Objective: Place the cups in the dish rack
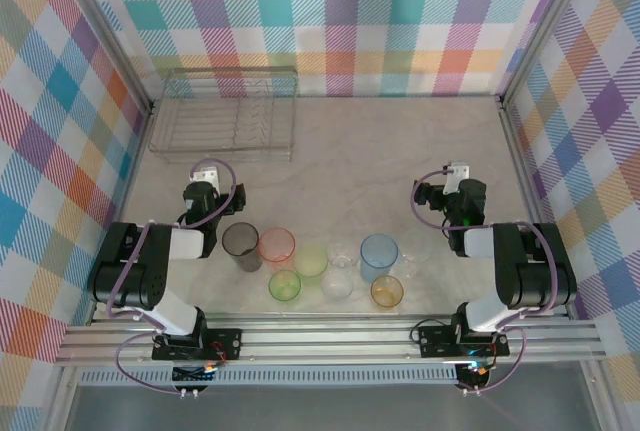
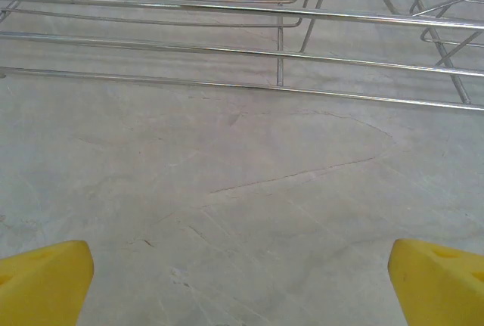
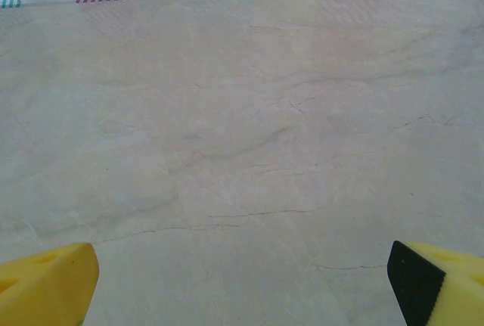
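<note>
Looking it over, nothing's loaded yet: the cups (image 1: 312,261) sit bunched near the front edge between the arms, well apart from the dish rack (image 1: 225,116) in the far-left corner. The left gripper (image 2: 242,284) is spread wide with nothing in it, facing the rack's near wires; the right gripper (image 3: 242,284) is wide and empty too over bare table (image 1: 400,151), probably both ready for a first grab. Lots of open surface up to the rack, but the smoky grey cup (image 1: 241,244) sits tight beside the left arm
</note>
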`<state>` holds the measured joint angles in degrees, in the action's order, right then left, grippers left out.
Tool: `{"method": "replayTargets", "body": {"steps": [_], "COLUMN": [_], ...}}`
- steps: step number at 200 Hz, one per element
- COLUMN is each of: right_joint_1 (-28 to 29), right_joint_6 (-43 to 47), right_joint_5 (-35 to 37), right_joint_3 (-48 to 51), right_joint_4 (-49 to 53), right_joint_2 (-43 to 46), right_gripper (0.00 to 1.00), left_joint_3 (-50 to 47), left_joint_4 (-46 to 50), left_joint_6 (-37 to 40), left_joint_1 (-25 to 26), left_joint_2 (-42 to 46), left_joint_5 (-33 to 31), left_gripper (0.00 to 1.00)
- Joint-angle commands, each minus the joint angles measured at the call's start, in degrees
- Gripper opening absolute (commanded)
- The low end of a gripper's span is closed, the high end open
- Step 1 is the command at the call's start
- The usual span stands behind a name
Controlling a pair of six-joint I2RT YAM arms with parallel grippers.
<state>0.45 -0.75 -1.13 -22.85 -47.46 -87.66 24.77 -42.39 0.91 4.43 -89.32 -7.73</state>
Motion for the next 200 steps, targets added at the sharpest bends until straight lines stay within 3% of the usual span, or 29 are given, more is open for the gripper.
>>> {"method": "replayTargets", "body": {"steps": [1, 165, 177, 188, 200], "right_joint_1": [-0.1, -0.3, 0.2, 0.6, 0.5], "right_joint_6": [0.7, 0.3, -0.7, -1.2, -3.6], "right_joint_5": [-0.9, -0.5, 3.7, 6.1, 8.5], "right_joint_3": [-0.8, -0.9, -1.3, -2.3, -5.5], "right_joint_4": [-0.3, 0.0, 1.4, 7.2, 19.2], "right_joint_2": [-0.5, -0.5, 0.8, 4.9, 10.6], "right_gripper": [0.99, 0.99, 0.99, 0.99, 0.99], "left_joint_3": [-0.3, -0.3, -0.3, 3.6, 10.7], "left_joint_4": [-2.9, -2.9, -3.3, 6.9, 20.8], "left_joint_6": [0.3, 0.4, 0.6, 1.3, -0.5], "left_joint_1": [-0.1, -0.1, -0.2, 0.4, 1.6], "left_joint_2": [-0.2, -0.2, 0.1, 3.8, 7.3], "left_joint_5": [0.5, 0.6, 1.1, 1.5, -5.6], "left_gripper": [1.00, 1.00, 1.00, 1.00, 1.00]}}
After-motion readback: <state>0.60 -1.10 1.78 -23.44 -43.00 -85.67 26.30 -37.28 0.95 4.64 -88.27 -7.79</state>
